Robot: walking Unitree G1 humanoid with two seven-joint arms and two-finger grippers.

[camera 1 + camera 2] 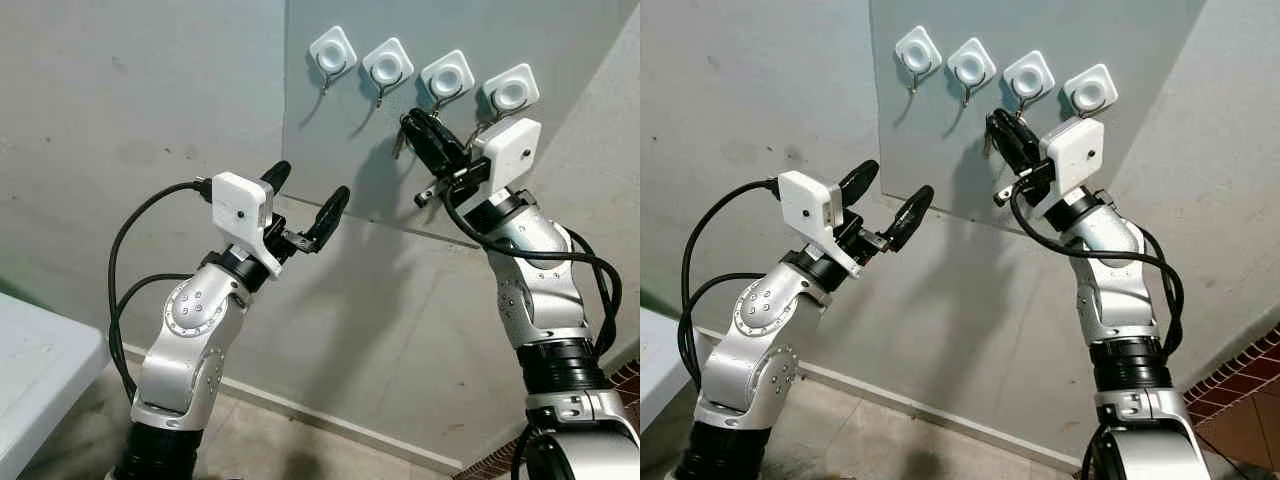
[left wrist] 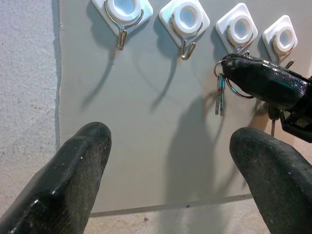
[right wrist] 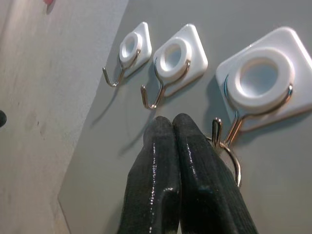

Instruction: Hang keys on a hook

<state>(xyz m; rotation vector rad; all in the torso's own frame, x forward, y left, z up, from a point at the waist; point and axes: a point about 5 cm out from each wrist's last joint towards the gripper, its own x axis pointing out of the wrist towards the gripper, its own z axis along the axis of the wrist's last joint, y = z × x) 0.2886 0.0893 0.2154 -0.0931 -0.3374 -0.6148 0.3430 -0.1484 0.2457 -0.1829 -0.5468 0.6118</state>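
Right gripper (image 3: 171, 127) — fingers pressed together — beside the keys (image 2: 220, 92) under the third hook (image 3: 233, 127).

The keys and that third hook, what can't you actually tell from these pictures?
- Whether the key ring is fully over the third hook: right wrist view, the right gripper covers part of the ring.
- The keys: small and in shadow in the left wrist view; their number is unclear.
- The grip on the ring: hidden by the fingers.
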